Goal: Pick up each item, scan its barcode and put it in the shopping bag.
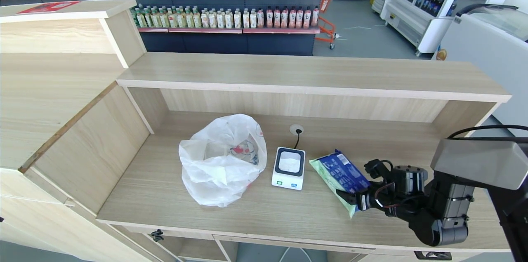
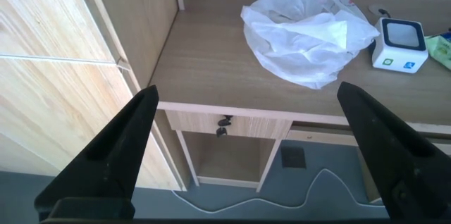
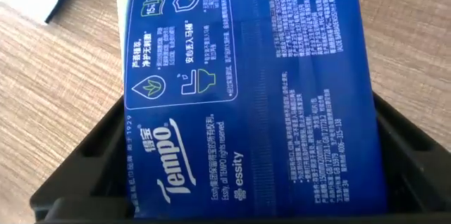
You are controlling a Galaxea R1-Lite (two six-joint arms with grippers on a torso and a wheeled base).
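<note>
A small shop: long shelves of bottled drinks (image 1: 222, 17) run along the back wall, and glass-door coolers (image 1: 416, 2) stand off to the right. In front of them is a pale wooden counter (image 1: 165, 200) with a raised ledge along its far edge and a taller panel closing its left end.

The shopping bag (image 1: 222, 159), white and crumpled with its mouth gaping upward, sits left of the counter's middle. Just to its right, near but apart, is the barcode scanner (image 1: 288, 168), a small white box with a dark-framed window facing up. Its cable runs back to a round grommet (image 1: 296, 129) near the far edge.

Right of the scanner, toward the counter's right end, is the tissue pack (image 1: 340, 173), blue with a pale green side. The right gripper (image 1: 350, 199) is open around the end of the pack nearest the front edge, one dark finger on each side; the right wrist view shows the printed blue wrapper (image 3: 254, 90) between them, with wood grain behind. I can't tell from here whether the pack touches the counter or is just clear of it.

The left gripper (image 2: 248, 94) hangs out beyond the front edge near the left corner, over the floor. Its fingers (image 2: 113, 153) are spread wide with nothing between them. A small key (image 2: 223, 125) hangs from the drawer front below the edge.
</note>
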